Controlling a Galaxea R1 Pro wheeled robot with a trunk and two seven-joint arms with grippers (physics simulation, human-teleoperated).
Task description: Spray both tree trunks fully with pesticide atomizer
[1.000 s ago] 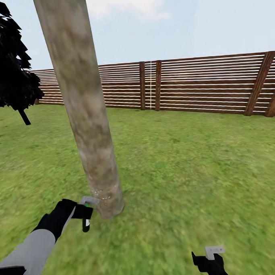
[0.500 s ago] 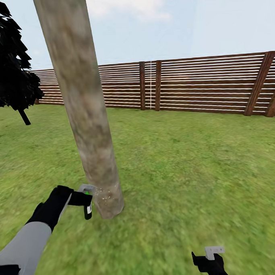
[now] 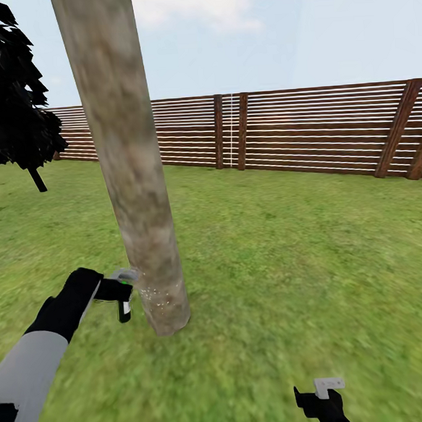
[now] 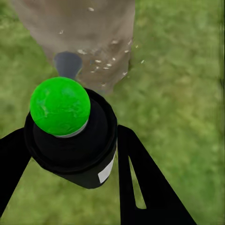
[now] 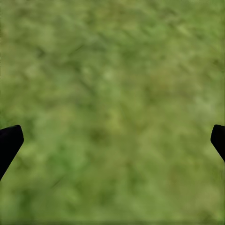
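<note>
A thick mottled tan-grey tree trunk (image 3: 132, 178) rises from the grass at the head view's left of centre. My left gripper (image 3: 123, 288) is shut on the pesticide atomizer (image 3: 124, 296), a black bottle with a green top (image 4: 60, 105), held right beside the trunk's base. White pesticide specks (image 3: 155, 294) dot the bark low down, and in the left wrist view specks (image 4: 101, 58) lie on the trunk (image 4: 79, 33) just ahead of the nozzle. My right gripper (image 3: 326, 402) hangs open over bare grass, its fingertips (image 5: 10, 140) far apart.
A brown slatted fence (image 3: 306, 132) runs across the back of the lawn (image 3: 288, 262). A slim black-leaved tree (image 3: 13, 104) stands at the far left. Open grass spreads to the right of the trunk.
My left arm has lifted the atomizer a little higher along the trunk's base and slightly to the left. More white specks show on the bark. The right arm is still.
</note>
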